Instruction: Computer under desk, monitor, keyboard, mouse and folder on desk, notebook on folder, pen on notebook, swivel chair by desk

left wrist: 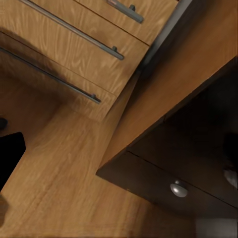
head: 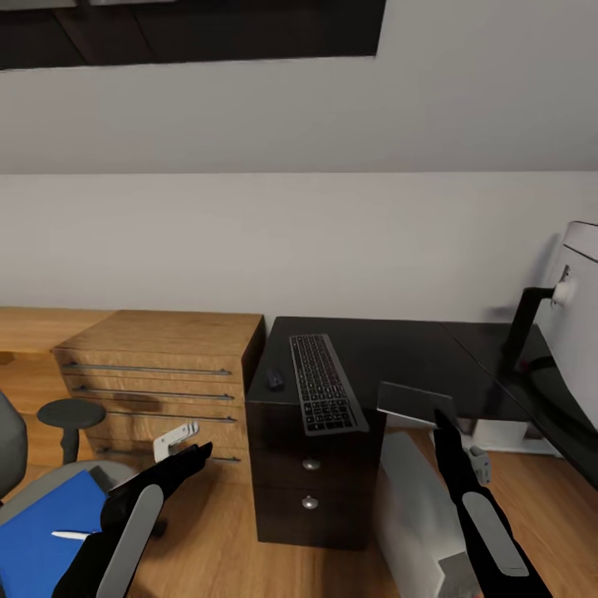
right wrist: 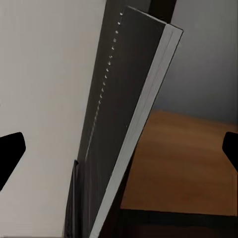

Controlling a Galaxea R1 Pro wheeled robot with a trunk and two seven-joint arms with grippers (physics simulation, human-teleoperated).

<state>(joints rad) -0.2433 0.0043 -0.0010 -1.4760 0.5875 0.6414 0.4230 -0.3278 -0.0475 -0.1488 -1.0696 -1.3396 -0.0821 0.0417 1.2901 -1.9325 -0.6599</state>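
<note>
The keyboard (head: 324, 384) lies on the glossy black desk (head: 399, 349), and the small black mouse (head: 274, 379) sits just left of it. A thin grey notebook (head: 411, 403) is at the desk's front edge. My right gripper (head: 438, 419) is open around it, and the right wrist view shows the notebook (right wrist: 129, 114) edge-on between the spread fingers (right wrist: 10, 153). The pale computer (head: 415, 515) stands on the floor under the desk. At far right is the monitor (head: 581, 332), on a black foot. The blue folder (head: 37, 531) lies on the swivel chair (head: 58, 477) with the pen (head: 71, 535) on it. My left gripper (head: 195, 453) is open, beside the chair.
A low oak cabinet (head: 158, 357) with long bar handles stands left of the desk, with a narrow gap between them. The desk's dark drawers (head: 311, 482) with round knobs face me, and one knob (left wrist: 178, 188) is close in the left wrist view. Oak floor (head: 208, 540) lies between chair and drawers.
</note>
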